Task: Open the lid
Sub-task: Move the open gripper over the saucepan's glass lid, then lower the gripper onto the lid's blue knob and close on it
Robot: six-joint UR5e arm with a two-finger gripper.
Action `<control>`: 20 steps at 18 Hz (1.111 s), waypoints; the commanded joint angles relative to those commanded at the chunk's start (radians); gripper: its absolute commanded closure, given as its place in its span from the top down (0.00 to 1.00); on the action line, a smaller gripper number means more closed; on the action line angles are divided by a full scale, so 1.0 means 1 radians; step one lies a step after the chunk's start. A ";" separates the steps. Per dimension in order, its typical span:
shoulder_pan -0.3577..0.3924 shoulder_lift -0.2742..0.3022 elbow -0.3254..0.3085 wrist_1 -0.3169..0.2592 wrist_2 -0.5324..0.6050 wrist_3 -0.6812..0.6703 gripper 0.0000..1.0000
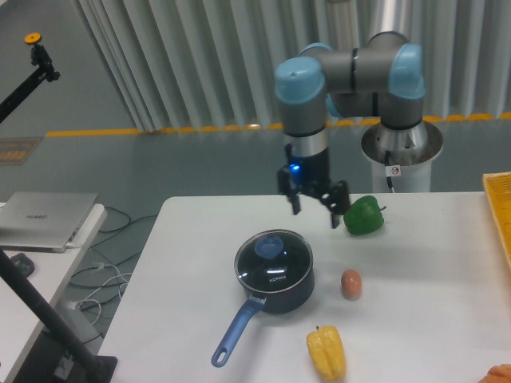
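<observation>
Gripper [315,211] hangs spread wide, empty, above lid [274,256].

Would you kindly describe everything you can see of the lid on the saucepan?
The lid is a round, clear glass disc with a thin metal rim and a blue knob at its centre. It sits flat and closed on the dark blue saucepan, covering its mouth. Nothing else touches it; the open pincer hangs above and behind it.

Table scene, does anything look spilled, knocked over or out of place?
Nothing stands out. The lid sits squarely on the saucepan, and the green pepper, egg and yellow pepper lie separately on the table. The gripper hangs open above.
</observation>
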 joint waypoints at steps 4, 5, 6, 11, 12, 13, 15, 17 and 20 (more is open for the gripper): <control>-0.052 -0.028 0.006 -0.008 0.005 -0.023 1.00; -0.063 -0.034 0.005 -0.012 0.005 -0.025 1.00; -0.069 -0.037 0.005 -0.023 0.005 -0.025 1.00; -0.083 -0.055 0.005 -0.041 0.006 -0.025 1.00; -0.083 -0.058 0.005 -0.041 0.006 -0.026 1.00; -0.083 -0.066 0.005 -0.040 0.008 -0.026 1.00; -0.083 -0.081 0.009 -0.034 0.011 -0.026 1.00; -0.083 -0.095 0.025 -0.034 0.012 -0.026 1.00; -0.083 -0.106 0.046 -0.034 0.014 -0.026 1.00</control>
